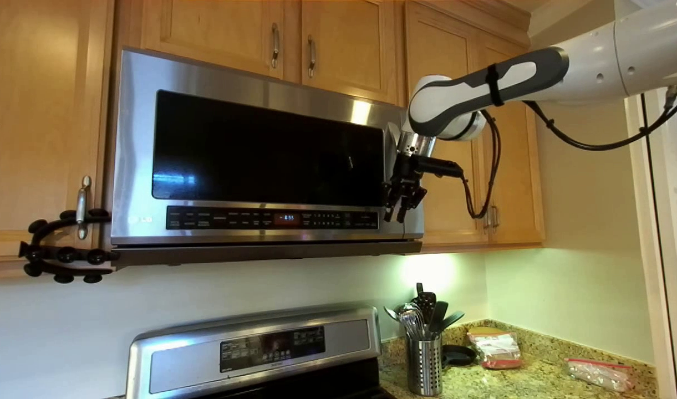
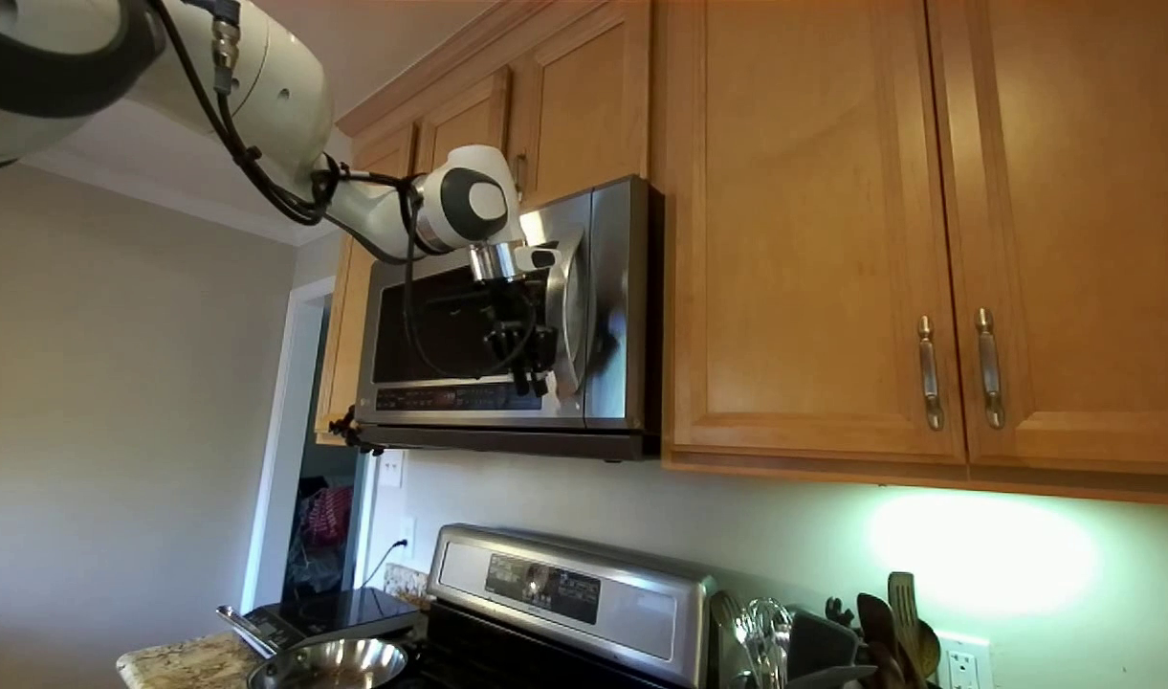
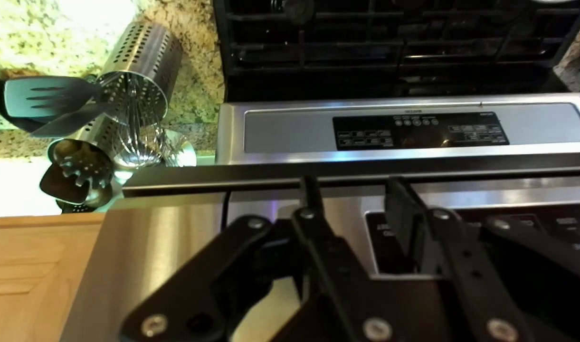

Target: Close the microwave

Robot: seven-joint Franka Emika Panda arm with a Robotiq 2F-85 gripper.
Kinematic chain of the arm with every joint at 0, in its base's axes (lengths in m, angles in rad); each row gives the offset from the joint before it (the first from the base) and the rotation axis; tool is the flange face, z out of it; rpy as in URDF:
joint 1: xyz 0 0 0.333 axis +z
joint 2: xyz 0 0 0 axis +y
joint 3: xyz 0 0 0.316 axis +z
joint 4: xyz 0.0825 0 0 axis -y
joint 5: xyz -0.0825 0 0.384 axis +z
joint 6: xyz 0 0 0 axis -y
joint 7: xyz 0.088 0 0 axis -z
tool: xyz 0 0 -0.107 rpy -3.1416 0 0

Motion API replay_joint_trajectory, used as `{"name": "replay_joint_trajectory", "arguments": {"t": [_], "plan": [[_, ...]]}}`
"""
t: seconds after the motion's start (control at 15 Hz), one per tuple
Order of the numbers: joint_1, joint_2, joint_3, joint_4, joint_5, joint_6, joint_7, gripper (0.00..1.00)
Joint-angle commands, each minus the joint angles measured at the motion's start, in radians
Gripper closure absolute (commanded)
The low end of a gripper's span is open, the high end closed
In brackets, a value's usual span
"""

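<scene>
The microwave (image 1: 249,227) is a wide stainless-steel box with a dark glass door, mounted under wooden cabinets. It also shows in an exterior view (image 2: 617,316) and in the wrist view (image 3: 166,247). Its door looks shut, with only a thin seam at the handle-side edge. The curved steel door handle (image 2: 572,306) stands out from the front, partly behind the arm in an exterior view (image 1: 391,145). My gripper (image 1: 395,215) points down in front of the door beside the handle, also in an exterior view (image 2: 530,385). In the wrist view its fingers (image 3: 352,185) are apart with nothing between them.
A steel stove (image 1: 346,332) stands below. A utensil holder (image 1: 424,366) and plastic bags (image 1: 496,350) are on the granite counter. A black flexible mount (image 1: 66,255) is at the microwave's far lower corner. A pan (image 2: 340,662) sits near the stove. Cabinets (image 2: 813,230) flank the microwave.
</scene>
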Motion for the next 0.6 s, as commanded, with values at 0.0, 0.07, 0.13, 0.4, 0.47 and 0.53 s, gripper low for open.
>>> {"name": "replay_joint_trajectory", "arguments": {"t": [0.0,0.07,0.13,0.4,0.47,0.53], "plan": [[0.030,-0.071,-0.010,-0.058,0.052,-0.093,0.003,0.31],[0.035,-0.079,-0.010,-0.064,0.069,-0.119,-0.002,0.23],[0.037,-0.101,-0.011,-0.092,0.076,-0.148,0.010,0.17],[0.037,-0.168,-0.010,-0.193,0.100,-0.185,0.045,0.00],[0.038,-0.094,-0.007,-0.098,0.078,-0.188,0.019,0.08],[0.037,-0.109,-0.006,-0.120,0.078,-0.188,0.024,0.03]]}}
